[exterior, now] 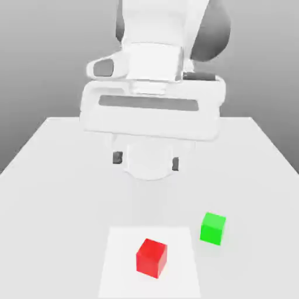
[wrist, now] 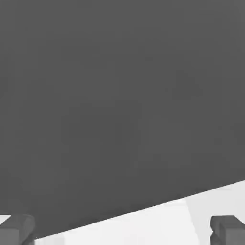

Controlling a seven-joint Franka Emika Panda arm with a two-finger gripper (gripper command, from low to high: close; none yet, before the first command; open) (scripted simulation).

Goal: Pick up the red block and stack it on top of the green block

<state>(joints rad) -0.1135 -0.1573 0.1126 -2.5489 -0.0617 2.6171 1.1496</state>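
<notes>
In the exterior view, with twelve o'clock taken as the top of that picture, the red block (exterior: 152, 258) is seen resting at about six o'clock on a bright white square (exterior: 117, 274), which is set on the pale table (exterior: 52, 204). The green block (exterior: 212, 228) is placed at about two o'clock from the red one, near it but not touched by it, and is stood on the table just outside the square's edge. Both cubes are seated flat, their top faces left uncovered. The gripper (exterior: 146, 161) is held at twelve o'clock from the red block in the picture, well apart from both cubes; its fingers are spread wide apart, and nothing is clamped between them. Behind it, much of the upper middle is taken up by the white arm (exterior: 155, 61), by which part of the table's far edge is hidden. In the hand view, the two fingertips (wrist: 228, 230) are seen apart beside a broad dark grey area (wrist: 119, 105), whose nature cannot be told.
</notes>
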